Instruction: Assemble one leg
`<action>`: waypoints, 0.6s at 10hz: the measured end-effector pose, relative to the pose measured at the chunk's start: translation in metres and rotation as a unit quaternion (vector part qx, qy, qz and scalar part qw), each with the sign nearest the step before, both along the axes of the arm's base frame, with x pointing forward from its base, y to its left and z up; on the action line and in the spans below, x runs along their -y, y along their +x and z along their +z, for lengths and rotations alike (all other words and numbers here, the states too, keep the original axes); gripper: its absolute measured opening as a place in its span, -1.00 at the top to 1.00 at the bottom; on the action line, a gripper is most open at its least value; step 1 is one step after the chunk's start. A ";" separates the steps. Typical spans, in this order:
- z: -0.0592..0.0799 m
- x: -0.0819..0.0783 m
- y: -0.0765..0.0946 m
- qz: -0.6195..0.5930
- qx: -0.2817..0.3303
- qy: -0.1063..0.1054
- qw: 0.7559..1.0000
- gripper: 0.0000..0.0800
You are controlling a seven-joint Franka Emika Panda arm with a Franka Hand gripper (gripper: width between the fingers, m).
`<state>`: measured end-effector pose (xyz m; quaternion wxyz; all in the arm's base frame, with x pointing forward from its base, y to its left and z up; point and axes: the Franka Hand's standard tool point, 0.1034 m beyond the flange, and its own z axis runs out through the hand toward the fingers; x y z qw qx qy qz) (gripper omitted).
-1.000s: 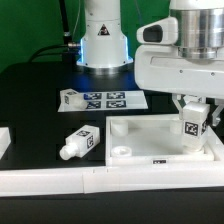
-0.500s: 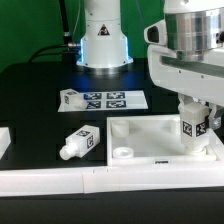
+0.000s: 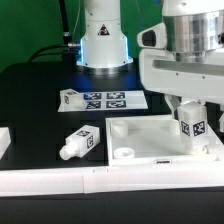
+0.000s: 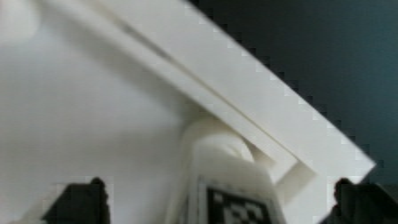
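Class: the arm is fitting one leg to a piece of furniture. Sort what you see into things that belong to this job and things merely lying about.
In the job:
the leg in the panel's corner
the gripper
the white panel

Lying about:
a leg lying on the table
a leg by the marker board
the marker board

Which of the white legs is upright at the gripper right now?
The leg at the panel's corner on the exterior view's right, upright under the gripper. The other two lie on the table: one left of the panel, one by the marker board.
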<state>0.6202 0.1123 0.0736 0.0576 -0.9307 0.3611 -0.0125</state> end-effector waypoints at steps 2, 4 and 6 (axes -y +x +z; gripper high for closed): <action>0.005 0.013 0.003 0.156 0.023 -0.012 0.987 -0.62; 0.004 0.014 0.003 0.219 0.029 -0.017 0.975 -0.62; 0.004 0.013 0.004 0.296 0.035 -0.026 0.954 -0.62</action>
